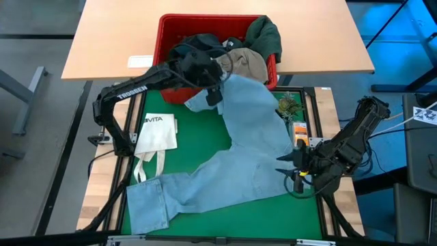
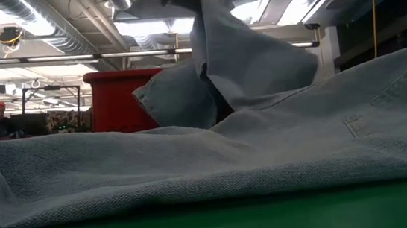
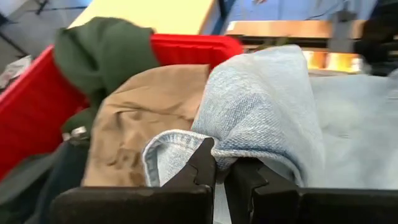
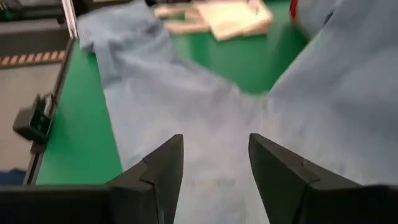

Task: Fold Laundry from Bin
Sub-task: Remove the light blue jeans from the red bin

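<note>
While most of the light blue denim jeans (image 1: 225, 167) lie spread on the green mat (image 1: 198, 147), well short of the red bin (image 1: 171, 31), their near leg ends at the mat's front corner, farthest from the bin. On the side of the jeans away from the white tote bag (image 1: 157, 131), the right gripper (image 1: 292, 164) hovers low over the cloth's edge with its fingers (image 4: 158, 171) spread apart and nothing between them. The tote bag lies flat between the jeans and the mat's other side, nearer the bin than that leg end. Closer to the bin, the other leg rises off the mat toward the rim, where the left gripper (image 1: 213, 87) has its jaws clenched on a bunched fold of the denim (image 3: 249, 118), just outside the bin's front wall. Denim like this looks soft but fairly heavy and limp; it should sag and drag on the mat instead of holding a shape, so a pinch on the thick hem or waistband seam would likely hold better than one on a loose single layer. Inside the bin, a khaki-beige piece (image 3: 143, 118) lies against the held fold, with a dark green garment (image 3: 102, 53) draped over the far rim and a dark piece (image 1: 205, 44) beside them.
</note>
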### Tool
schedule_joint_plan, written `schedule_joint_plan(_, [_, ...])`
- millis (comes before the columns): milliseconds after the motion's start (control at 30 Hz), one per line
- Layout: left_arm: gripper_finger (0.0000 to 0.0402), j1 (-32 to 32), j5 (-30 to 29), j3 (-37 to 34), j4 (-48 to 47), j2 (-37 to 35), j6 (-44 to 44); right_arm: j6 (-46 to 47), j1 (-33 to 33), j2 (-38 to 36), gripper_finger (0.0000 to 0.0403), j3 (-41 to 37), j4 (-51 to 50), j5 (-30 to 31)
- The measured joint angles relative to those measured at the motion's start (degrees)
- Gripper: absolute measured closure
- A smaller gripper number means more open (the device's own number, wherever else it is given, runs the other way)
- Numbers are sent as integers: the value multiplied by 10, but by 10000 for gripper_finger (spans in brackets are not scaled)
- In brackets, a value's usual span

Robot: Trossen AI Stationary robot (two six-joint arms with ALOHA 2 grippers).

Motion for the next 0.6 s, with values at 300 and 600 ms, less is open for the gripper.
schedule_joint_plan(300, [387,-71,0,0,0,0,-29,-100,-24,-40,221,1,41,143])
schedule_joint_plan(600, [385,-112,-4,0,0,0,-30,-96,-187,-55,221,0,38,6])
